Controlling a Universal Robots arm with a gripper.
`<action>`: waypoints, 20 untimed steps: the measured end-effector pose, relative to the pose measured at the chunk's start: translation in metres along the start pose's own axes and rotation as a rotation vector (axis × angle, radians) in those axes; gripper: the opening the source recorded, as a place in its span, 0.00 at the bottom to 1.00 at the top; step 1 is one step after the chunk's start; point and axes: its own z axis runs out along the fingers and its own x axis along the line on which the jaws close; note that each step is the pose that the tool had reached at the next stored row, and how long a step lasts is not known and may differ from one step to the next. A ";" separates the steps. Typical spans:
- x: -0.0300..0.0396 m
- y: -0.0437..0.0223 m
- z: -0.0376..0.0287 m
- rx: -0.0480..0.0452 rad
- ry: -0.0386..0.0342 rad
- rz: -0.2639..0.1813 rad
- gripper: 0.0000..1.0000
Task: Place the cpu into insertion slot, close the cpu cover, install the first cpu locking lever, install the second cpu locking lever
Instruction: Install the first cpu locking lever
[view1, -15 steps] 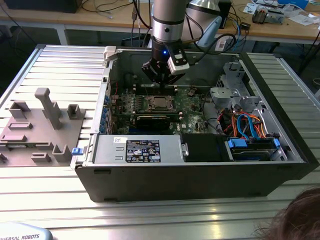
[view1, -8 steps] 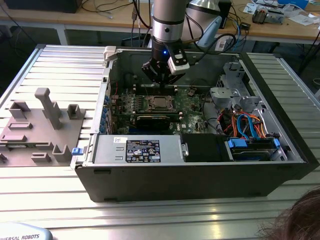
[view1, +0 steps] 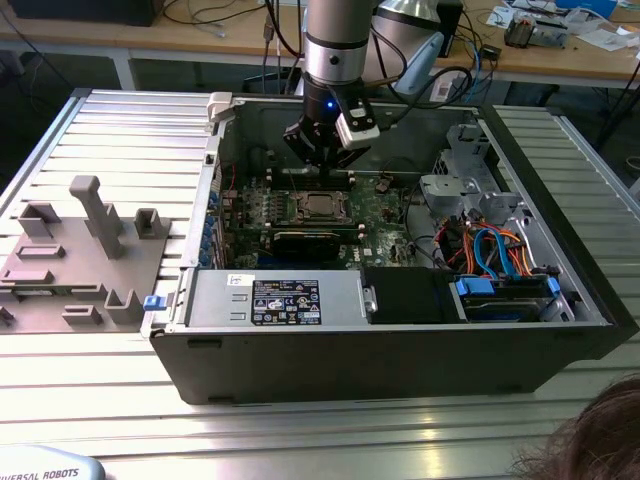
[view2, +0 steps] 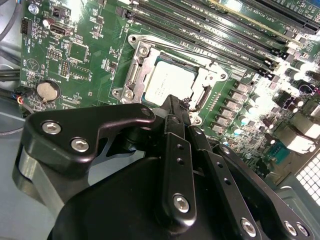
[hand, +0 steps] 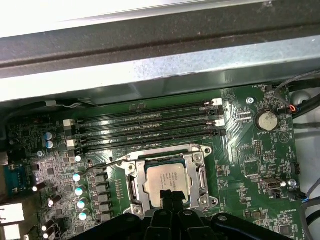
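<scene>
Gripper (view1: 322, 160) hangs low inside the open computer case (view1: 400, 330), fingers pressed together with nothing between them, tips just over the near edge of the cpu (view2: 167, 85), which sits flat in the insertion slot (hand: 167, 182) on the green motherboard (hand: 245, 150), cpu cover (view2: 137, 75) framing it.

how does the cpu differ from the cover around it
The cpu is a solid, pale silver square; the cpu cover is an open metal frame with a window. The cpu is smaller and sits inside the cover's window. Both lie flat on the green board, just ahead of the gripper.
</scene>
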 end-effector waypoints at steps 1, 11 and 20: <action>0.0000 0.0000 0.0000 0.0000 0.0000 -0.001 0.11; 0.0000 0.0000 0.0000 -0.0001 -0.0005 -0.016 0.11; 0.0000 0.0000 0.0000 -0.0003 -0.0007 -0.026 0.11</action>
